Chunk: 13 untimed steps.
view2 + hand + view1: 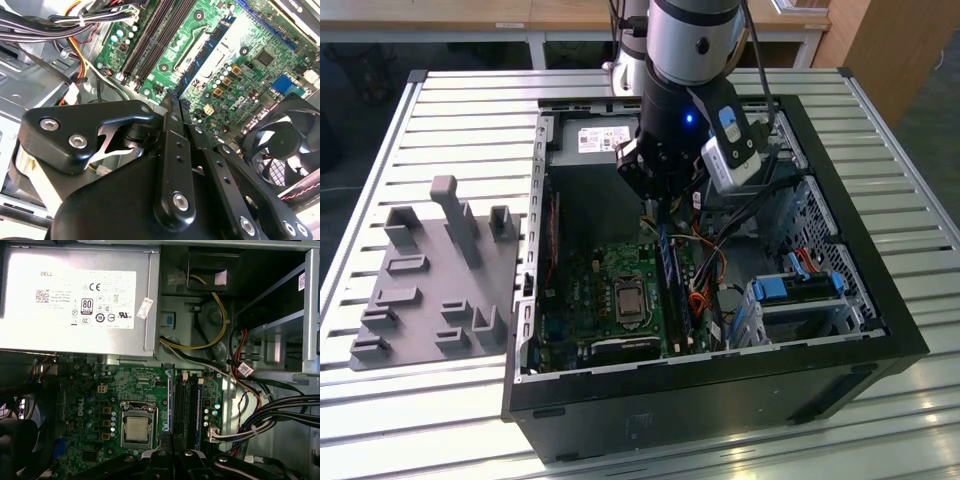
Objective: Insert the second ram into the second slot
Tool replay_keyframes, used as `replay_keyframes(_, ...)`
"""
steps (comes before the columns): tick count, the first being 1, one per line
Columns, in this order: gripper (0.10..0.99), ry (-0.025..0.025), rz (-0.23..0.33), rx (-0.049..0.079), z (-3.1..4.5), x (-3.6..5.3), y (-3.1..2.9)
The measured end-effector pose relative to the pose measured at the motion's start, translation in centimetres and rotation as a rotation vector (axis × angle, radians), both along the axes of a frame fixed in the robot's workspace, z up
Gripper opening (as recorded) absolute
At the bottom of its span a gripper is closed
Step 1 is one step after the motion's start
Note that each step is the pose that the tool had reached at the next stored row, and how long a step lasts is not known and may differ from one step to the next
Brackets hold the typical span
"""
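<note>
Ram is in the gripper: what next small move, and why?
Probably a short, straight descent, no sideways shift. The gripper is shut on the second ram at its middle, which lies parallel to the memory slots, along the bank's edge. Whether it is seated cannot be told.

Silver-grey arm point(692, 40) with a small blue light point(689, 120), black end effector point(175, 107) studded with silver screws point(180, 201), seemingly black cables point(756, 55)

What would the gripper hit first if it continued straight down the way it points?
Probably the memory slots or board, right under the held second ram; the gap between them is unclear.
</note>
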<state>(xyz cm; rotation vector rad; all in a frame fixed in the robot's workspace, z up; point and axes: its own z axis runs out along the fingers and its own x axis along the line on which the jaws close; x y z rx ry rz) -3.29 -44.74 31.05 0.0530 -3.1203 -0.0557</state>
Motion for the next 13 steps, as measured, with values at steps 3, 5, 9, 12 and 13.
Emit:
replay_keyframes(3,0.129,0.0,0.0,0.0,-0.1,0.0,0.0)
replay_keyframes(5,0.129,0.0,0.0,0.0,-0.15,0.0,0.0)
replay_keyframes(9,0.129,0.0,0.0,0.0,-0.23,0.0,0.0)
replay_keyframes(12,0.129,0.0,-0.002,0.0,-0.41,0.0,0.0)
replay_keyframes(13,0.129,0.0,-0.004,0.0,-0.48,0.01,0.0)
